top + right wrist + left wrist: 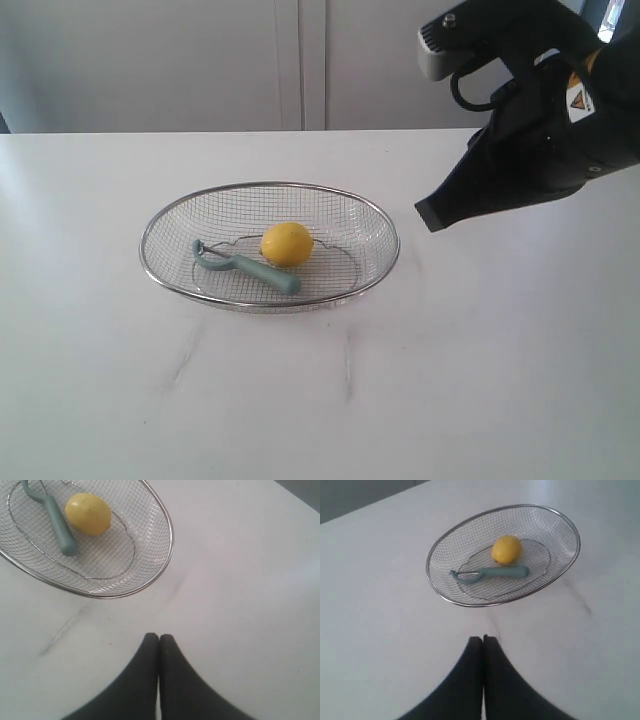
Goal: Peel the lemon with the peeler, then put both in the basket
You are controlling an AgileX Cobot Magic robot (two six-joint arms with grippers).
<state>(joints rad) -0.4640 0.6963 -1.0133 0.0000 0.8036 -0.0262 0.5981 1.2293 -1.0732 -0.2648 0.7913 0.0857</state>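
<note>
One sign only: a small white sticker (pixel 578 101) bearing a yellow warning triangle; it sits on the black housing of the right arm (pixel 545 150), back from the right gripper (pixel 431 214); the symbol inside the triangle is too small to tell; no words or numbers are legible.

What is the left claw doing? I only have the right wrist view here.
Observer: The left claw is nearly shut, over bare table short of the basket.
Operator: Is the peeler's head inside? My view cuts it off.
Observer: Yes, the peeler lies wholly inside, blade head included, beside the lemon.
Operator: And my arm from outside?
Observer: The right claw hangs above the table, right of the basket, clear of its rim.
</note>
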